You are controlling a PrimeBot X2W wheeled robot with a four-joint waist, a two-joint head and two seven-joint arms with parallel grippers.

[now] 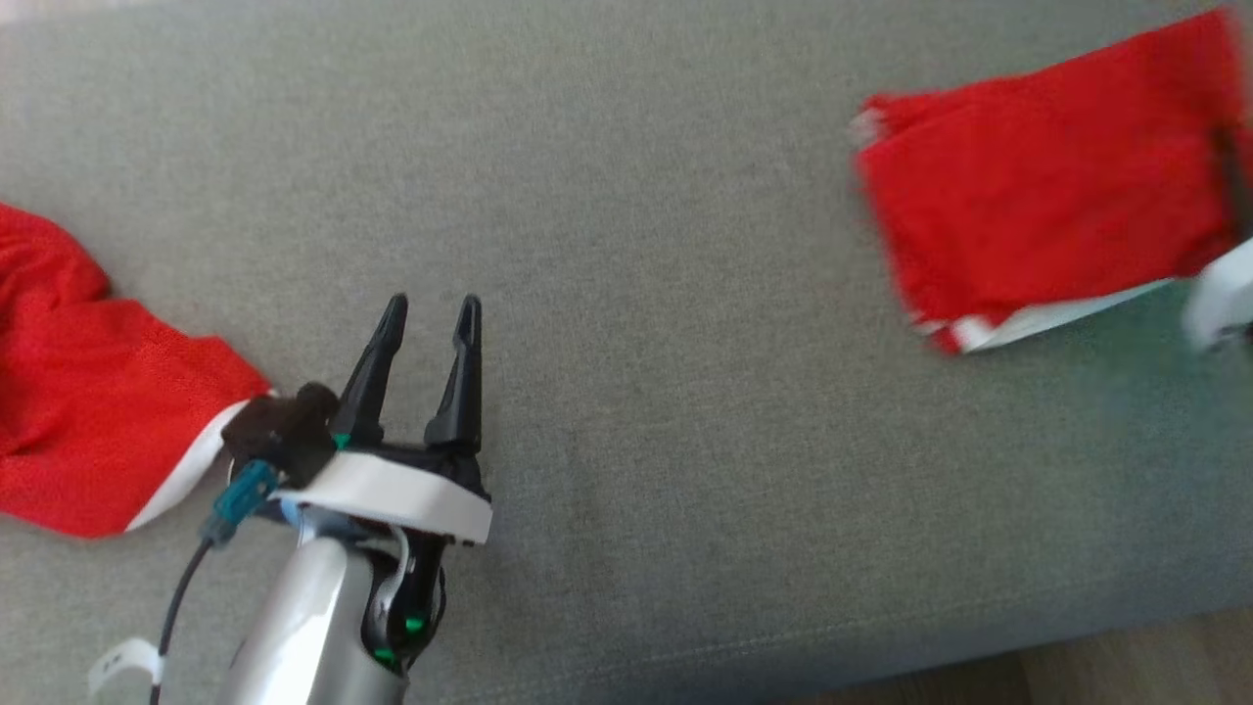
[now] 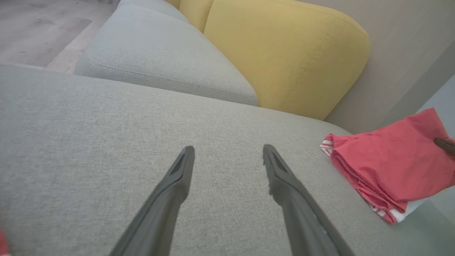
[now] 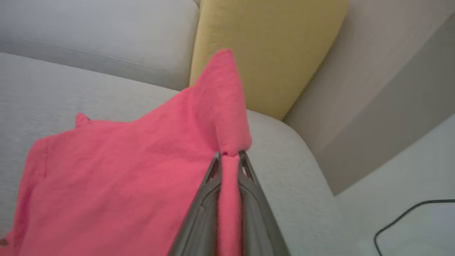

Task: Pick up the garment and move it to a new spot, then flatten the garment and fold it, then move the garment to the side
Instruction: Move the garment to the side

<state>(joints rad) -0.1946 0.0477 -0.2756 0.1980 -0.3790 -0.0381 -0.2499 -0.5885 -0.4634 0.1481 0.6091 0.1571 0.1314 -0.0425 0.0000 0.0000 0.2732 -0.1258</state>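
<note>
Right hand (image 3: 229, 156) pinching edge fold of folded red garment (image 3: 124, 170), likely to drag it aside. Garment lies at right end of sofa seat (image 1: 636, 245). Left hand (image 1: 431, 313) spread, empty, above seat; second red cloth (image 1: 88, 421) just beside it.

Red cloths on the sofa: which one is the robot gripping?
The folded cloth on the right, pinched in the right gripper; the left cloth lies ungripped.

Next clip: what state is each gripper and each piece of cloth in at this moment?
left gripper: open, empty, over the sofa seat.
right gripper: shut on an edge of the folded red garment.
folded red garment: folded in layers on the seat, one edge pinched.
second red garment: crumpled, not folded, nothing touching it.
</note>
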